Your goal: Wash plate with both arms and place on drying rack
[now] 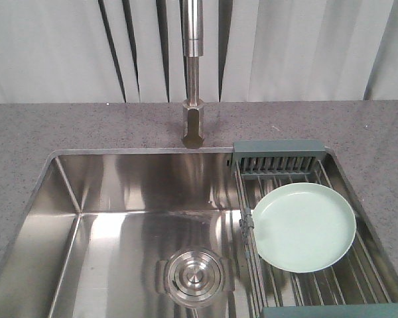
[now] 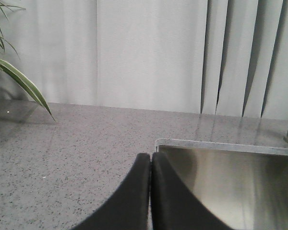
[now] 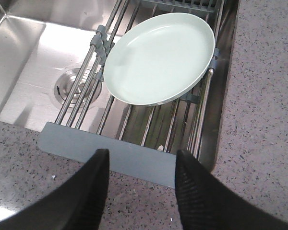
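Note:
The pale mint-green plate (image 1: 304, 226) lies flat on the metal rods of the drying rack (image 1: 278, 154) over the right end of the sink. It also shows in the right wrist view (image 3: 158, 58) on the rack (image 3: 110, 153). My right gripper (image 3: 141, 160) is open and empty above the counter at the rack's near grey-green end, well short of the plate. My left gripper (image 2: 150, 160) is shut and empty short of the sink's far left corner. Neither arm shows in the front view.
The steel sink basin (image 1: 119, 225) has a round drain (image 1: 194, 275). A steel faucet (image 1: 193, 73) stands behind it. Grey speckled counter (image 1: 40, 126) surrounds the sink. Plant leaves (image 2: 19, 81) hang at the far left. White curtains are behind.

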{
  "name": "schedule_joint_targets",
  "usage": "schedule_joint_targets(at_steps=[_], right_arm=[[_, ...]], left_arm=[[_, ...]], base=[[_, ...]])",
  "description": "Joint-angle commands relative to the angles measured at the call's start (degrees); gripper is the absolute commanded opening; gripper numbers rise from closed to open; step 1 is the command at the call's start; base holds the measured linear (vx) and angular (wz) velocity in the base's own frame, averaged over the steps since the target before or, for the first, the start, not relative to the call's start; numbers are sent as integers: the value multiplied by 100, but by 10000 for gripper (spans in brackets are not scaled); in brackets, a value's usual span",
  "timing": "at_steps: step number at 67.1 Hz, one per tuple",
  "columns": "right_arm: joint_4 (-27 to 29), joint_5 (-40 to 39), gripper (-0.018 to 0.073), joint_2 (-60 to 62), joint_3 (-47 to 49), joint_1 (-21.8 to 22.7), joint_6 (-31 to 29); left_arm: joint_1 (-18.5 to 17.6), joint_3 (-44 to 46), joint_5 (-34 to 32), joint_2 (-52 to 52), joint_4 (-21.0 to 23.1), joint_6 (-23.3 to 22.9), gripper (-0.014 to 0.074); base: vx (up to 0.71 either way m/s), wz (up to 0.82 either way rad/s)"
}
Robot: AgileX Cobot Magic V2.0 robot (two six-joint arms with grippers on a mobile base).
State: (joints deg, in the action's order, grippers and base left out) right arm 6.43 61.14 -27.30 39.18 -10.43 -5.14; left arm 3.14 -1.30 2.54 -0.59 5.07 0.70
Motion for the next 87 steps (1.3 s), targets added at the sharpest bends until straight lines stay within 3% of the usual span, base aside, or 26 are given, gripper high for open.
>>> schedule_joint_targets(at_steps=[1, 87], right_arm=[[4, -317, 316, -29, 138, -18, 1], [4, -317, 316, -29, 138, -18, 1]], left_arm=[[7, 117, -373, -96, -15, -70, -6], [7, 123, -607, -96, -2, -229, -6]], base=[[0, 0], [0, 0]])
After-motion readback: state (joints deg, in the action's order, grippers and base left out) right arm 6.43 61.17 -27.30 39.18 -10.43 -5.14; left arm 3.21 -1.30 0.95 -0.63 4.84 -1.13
